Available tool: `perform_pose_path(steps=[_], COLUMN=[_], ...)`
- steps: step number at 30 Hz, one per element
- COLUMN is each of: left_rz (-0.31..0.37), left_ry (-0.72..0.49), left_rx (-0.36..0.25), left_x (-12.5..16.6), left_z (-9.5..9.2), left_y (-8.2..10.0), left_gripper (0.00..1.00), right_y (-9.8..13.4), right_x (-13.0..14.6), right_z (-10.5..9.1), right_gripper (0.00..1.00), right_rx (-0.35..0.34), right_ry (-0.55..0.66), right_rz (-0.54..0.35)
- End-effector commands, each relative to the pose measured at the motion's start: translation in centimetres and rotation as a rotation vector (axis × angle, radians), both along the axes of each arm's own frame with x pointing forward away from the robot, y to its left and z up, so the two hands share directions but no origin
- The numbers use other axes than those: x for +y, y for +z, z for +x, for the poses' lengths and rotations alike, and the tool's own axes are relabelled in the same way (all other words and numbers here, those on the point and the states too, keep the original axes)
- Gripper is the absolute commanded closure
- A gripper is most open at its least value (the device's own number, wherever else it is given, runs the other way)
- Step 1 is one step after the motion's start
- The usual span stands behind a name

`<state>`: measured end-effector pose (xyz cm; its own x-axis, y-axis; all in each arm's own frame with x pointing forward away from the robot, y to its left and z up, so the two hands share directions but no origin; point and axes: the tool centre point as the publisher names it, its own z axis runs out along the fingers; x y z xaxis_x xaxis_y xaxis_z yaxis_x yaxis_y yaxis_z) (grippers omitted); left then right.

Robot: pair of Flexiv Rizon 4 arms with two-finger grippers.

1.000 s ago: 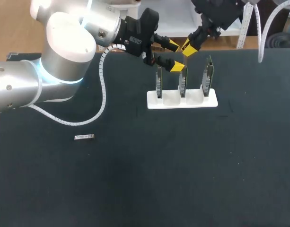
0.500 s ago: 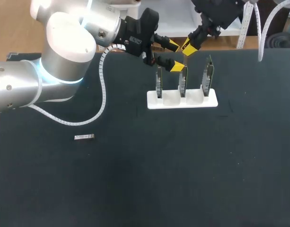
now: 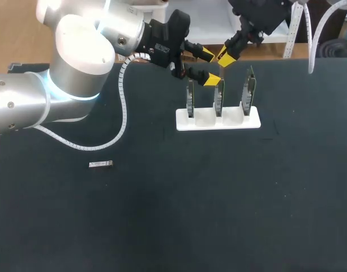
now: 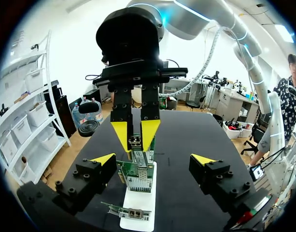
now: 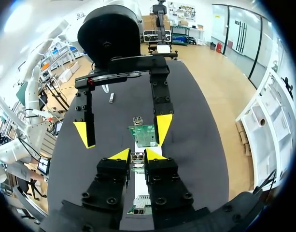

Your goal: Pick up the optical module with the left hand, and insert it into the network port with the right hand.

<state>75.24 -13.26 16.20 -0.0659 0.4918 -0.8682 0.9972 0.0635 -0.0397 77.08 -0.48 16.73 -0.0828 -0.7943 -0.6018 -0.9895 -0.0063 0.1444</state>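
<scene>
Module (image 3: 101, 164) lies on the counter (image 3: 218, 198), well to the near left of the left tool (image 3: 209, 68), its long axis running left-right. That tool's tips stand apart, empty.

You're seeing a white rack (image 3: 217, 121) sitting on the blk table (image 3: 218, 198), just below L gripper (image 3: 209, 68) & R gripper (image 3: 226, 58).

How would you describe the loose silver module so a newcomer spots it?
Start at the black table, then look on its left side, well away from the white holder. The small silver module lies there flat and alone, unlike the upright green boards.
</scene>
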Motion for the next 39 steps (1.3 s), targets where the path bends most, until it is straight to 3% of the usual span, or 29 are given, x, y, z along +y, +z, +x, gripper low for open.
perform_pose_path(steps=[1, 39], left_rz=[0.003, 0.003], left_ry=[-0.002, -0.002], left_rx=[0.002, 0.002], left_x=[-0.04, -0.04], left_z=[0.13, 0.13], left_y=[0.02, 0.02], left_gripper=[0.0, 0.0], right_y=[-0.21, -0.62], right_x=[0.02, 0.01], right_z=[-0.08, -0.38], right_gripper=[1.0, 1.0], right_rx=[0.0, -0.017], right_ry=[-0.002, -0.013], right_rz=[0.001, -0.036])
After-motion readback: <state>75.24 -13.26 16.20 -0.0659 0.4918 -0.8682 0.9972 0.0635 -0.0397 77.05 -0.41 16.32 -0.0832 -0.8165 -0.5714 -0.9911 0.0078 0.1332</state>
